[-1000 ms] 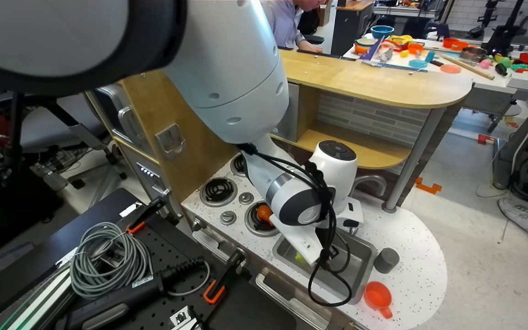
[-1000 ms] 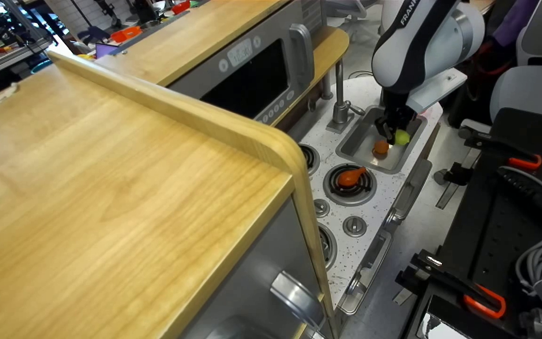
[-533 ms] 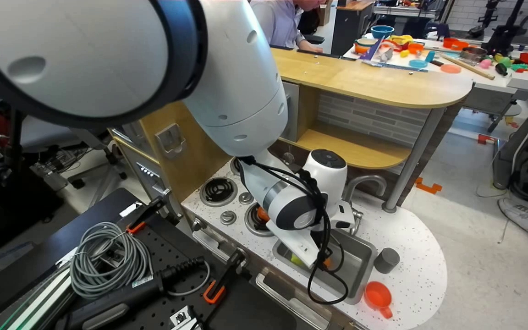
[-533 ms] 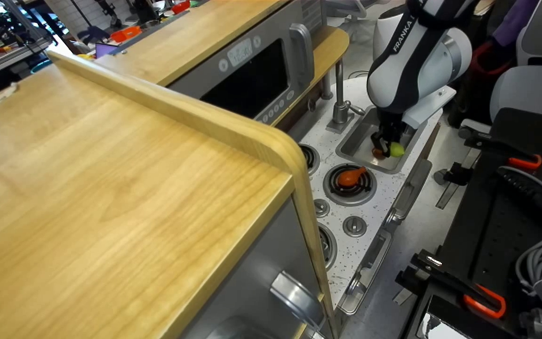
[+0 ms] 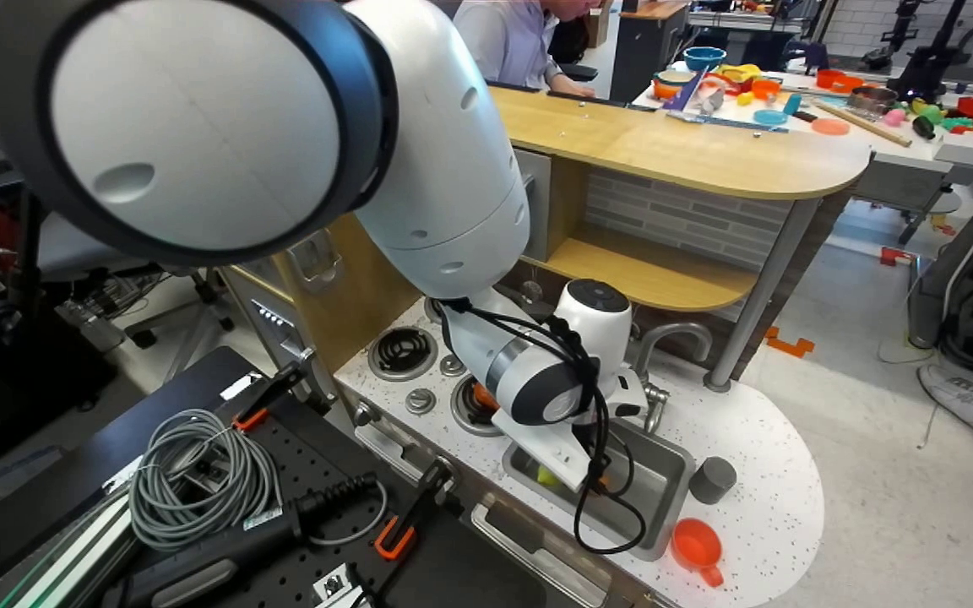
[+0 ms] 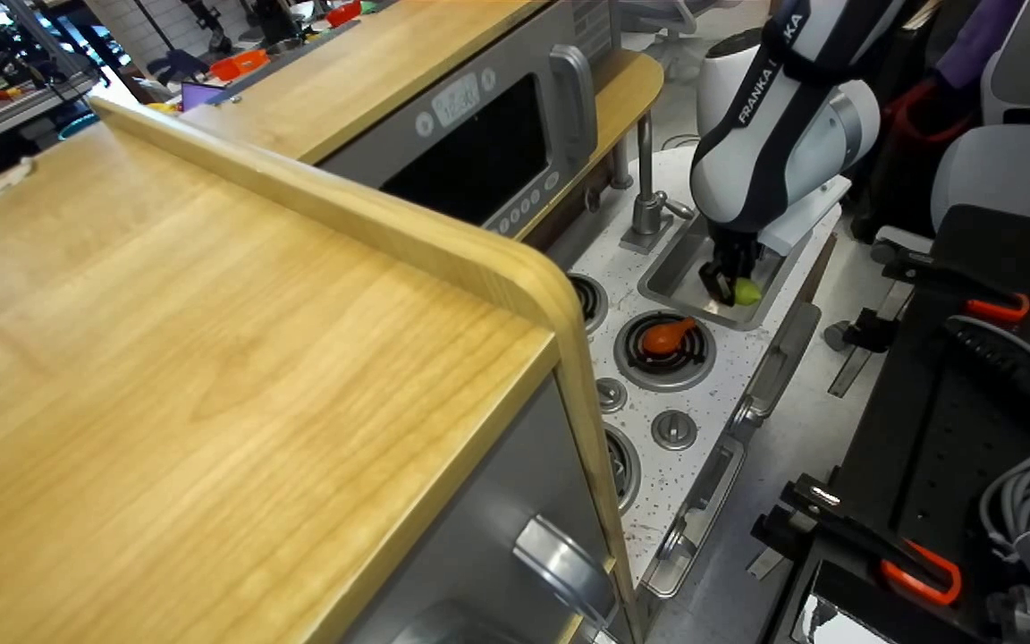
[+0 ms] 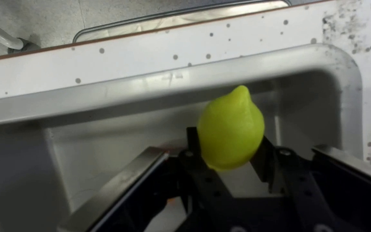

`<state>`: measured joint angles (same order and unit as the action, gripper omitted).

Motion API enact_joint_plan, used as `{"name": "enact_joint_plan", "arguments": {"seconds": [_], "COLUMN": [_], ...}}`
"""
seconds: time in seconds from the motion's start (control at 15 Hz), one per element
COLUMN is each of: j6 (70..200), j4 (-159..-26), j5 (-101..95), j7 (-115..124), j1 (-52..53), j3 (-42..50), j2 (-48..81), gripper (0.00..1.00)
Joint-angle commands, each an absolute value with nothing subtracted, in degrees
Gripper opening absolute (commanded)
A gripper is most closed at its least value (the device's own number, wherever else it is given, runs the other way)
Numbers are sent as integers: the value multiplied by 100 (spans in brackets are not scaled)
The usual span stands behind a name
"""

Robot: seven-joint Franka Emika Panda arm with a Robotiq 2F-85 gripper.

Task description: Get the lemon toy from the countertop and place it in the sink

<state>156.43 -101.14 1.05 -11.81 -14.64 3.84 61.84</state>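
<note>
Gripper [image 7: 229, 141] clamped on the lemon toy [image 7: 232, 120], black fingers [image 7: 192, 138] at either side of it in the wrist view. Both sit within the outline of the sink [image 7: 159, 85], toward its drawer-side corner at the burner end; the lemon's nub points at the sink's drawer-side rim. Poor angle, so can't say whether the lemon touches the sink floor or hangs just above it. Arm [image 6: 770, 170] reaches down over the sink, black cable [image 5: 599, 414] looping past the wrist. Orange scrap [image 5: 601, 484] shows inside the sink near the gripper, mostly hidden. Faucet [image 6: 647, 216] at the sink's back edge, opposite the drawers. White speckled countertop [image 5: 757, 456] surrounds the sink. Off the sink's burner end: burner ring [image 6: 700, 360] just beside it, red-orange toy piece [image 6: 663, 339] lying on that ring; knob [image 5: 421, 400] farther from the sink. Off the sink's other end: grey cylinder [image 5: 713, 480] just beside the rim, orange-red cup [image 5: 696, 543] near that end's drawer-side corner. Wooden shelf [image 5: 664, 274] behind and above the sink. Across a gap from the sink's drawer side: black bench [image 5: 461, 557], coiled grey cable [image 5: 153, 498] on it.
</note>
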Motion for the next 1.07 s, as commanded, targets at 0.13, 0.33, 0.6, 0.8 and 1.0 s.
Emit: {"name": "enact_joint_plan", "arguments": {"seconds": [0.13,0.33,0.6,0.8,1.0], "j6": [15812,15809,15845,15867,15835], "j4": [-9695,-9503,-9338,-9366,-9504], "j5": [-154,-233,-265,-263,-260], "j7": [-1199,-1185,-1175,-1151,-1148], "j1": [-1389,-1352,-1321,-1305,-1319], "j3": [432,451,454,489,534], "j2": [6662,6875,7062,6988,6787], "gripper": [16,16,16,67,87]}}
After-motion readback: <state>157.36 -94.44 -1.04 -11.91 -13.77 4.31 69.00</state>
